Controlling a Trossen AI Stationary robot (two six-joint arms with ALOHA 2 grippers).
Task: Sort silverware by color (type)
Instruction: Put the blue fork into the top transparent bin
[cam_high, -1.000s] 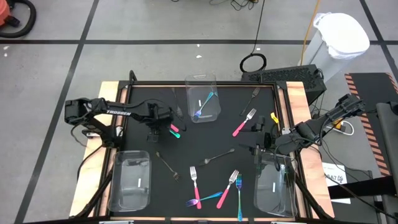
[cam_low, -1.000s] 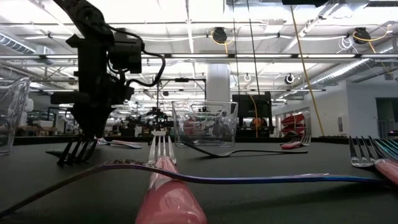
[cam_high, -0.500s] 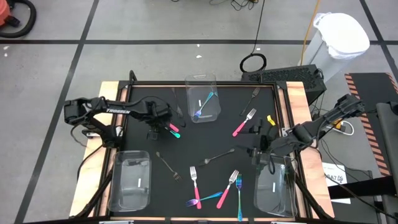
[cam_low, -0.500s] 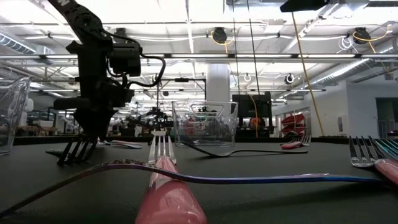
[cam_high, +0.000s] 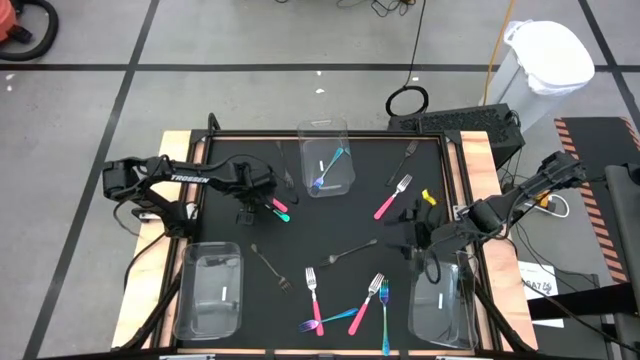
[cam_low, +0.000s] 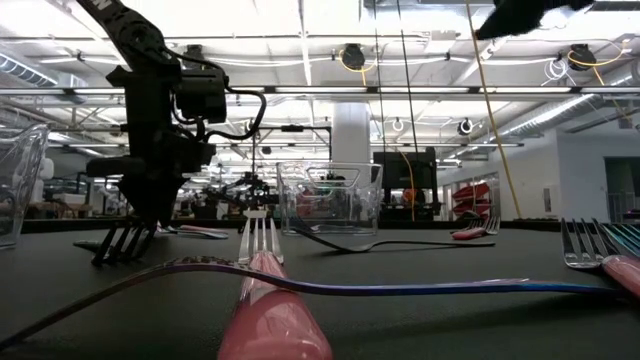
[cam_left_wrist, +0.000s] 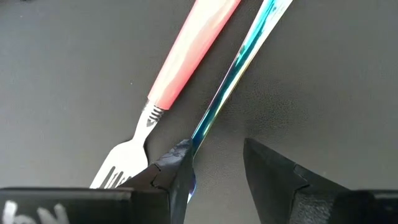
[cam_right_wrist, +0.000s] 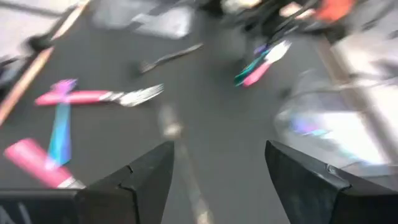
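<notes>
In the high view my left gripper stands at the table's left, beside a pink-handled fork and a teal utensil that lie side by side. The left wrist view shows it open, pointing down, over the end of the teal utensil, with the pink fork just outside one finger. My right gripper hangs open above the table's right side, touching nothing. Other pink, teal and dark forks lie flat on the black mat. My left gripper comes from above, its fingers on either side of the teal utensil's end. The utensil's shaft runs in against the inner edge of one finger. I cannot tell whether they touch. The utensil lies flat on the mat.
Three clear bins stand on the mat: one at the far middle with teal utensils in it, one at the near left, one at the near right. A pink fork, dark forks and a near cluster lie between.
My right gripper has swung toward the table's near side and a little toward the middle, and is still in motion. My left gripper has sunk slightly toward the mat over the teal utensil. No utensil has moved.
</notes>
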